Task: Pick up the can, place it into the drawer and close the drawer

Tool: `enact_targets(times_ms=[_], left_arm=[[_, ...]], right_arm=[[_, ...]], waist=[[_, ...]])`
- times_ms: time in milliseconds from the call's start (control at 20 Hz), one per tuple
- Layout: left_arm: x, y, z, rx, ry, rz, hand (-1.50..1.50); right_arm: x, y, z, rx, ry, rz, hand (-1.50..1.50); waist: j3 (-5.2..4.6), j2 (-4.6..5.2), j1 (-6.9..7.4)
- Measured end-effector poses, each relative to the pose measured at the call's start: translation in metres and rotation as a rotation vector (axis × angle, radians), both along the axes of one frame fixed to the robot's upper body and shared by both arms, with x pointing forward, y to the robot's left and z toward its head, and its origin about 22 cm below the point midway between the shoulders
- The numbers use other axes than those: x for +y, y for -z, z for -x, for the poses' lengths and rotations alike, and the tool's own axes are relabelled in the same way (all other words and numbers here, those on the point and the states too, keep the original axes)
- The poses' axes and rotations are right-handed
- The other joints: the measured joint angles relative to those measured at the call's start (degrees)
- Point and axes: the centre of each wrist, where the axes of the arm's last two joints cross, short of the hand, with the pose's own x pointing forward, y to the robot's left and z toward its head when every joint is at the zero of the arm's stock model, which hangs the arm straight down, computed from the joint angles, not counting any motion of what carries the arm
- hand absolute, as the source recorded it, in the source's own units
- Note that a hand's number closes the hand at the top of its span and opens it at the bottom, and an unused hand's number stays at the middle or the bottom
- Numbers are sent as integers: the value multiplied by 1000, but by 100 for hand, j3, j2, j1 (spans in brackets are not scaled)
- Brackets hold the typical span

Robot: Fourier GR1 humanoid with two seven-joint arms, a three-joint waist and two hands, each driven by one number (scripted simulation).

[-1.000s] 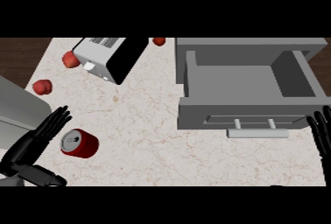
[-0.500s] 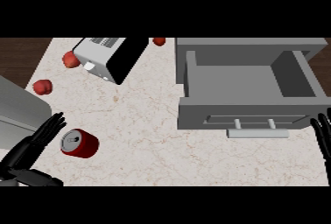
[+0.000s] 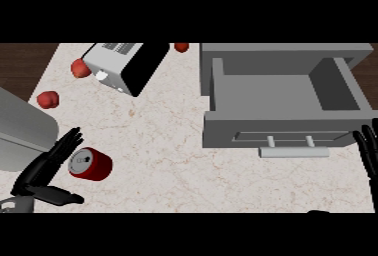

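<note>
A red can (image 3: pixel 90 164) with a silver top stands upright on the counter at the lower left. My left hand (image 3: pixel 46 170) is open beside it, straight fingers reaching along the can's left side and the thumb spread out below it. The grey drawer (image 3: pixel 286 131) is pulled open at the right, and its inside shows nothing in it. A pale handle (image 3: pixel 293 151) runs along the drawer's front. My right hand (image 3: pixel 367 151) shows at the right edge, open, fingers pointing up, just right of the drawer's front corner.
A toaster (image 3: pixel 124 66) lies near the top left, with red fruits (image 3: pixel 48 99) around it: two at its left and one (image 3: pixel 181 47) at the top. A grey box-like body (image 3: pixel 22 130) fills the left edge. Bare marble counter (image 3: pixel 170 170) spreads through the middle.
My left hand has slid slightly closer to the can, its fingers now alongside it. The right hand has drifted a little toward the right edge. The can and drawer stand as before.
</note>
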Motion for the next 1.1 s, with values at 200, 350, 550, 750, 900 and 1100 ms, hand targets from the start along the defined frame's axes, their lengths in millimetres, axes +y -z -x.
enact_targets(times_ms=[200,350,550,750,900,1100], left_arm=[[2,4,-4,0,-4,0,-150],[-4,7,-9,-7,-3,-3,-150],[-10,13,-17,-3,-2,0,-150],[-20,14,-24,-2,6,9,-150],[-29,16,-24,-3,20,23,-150],[-33,16,-29,2,34,30,-150]], right_arm=[[-5,-2,-1,-5,3,-2,-150],[-4,-3,4,-1,2,0,-150],[-9,-6,1,-1,0,-4,-150],[-12,-10,8,4,-3,-5,-150],[-11,-9,10,3,0,-7,-150],[-11,-7,14,-1,-3,-7,-150]], waist=[[-1,1,-7],[0,-1,-8],[-1,5,-19],[-1,0,-18],[2,-6,4],[2,-5,0]])
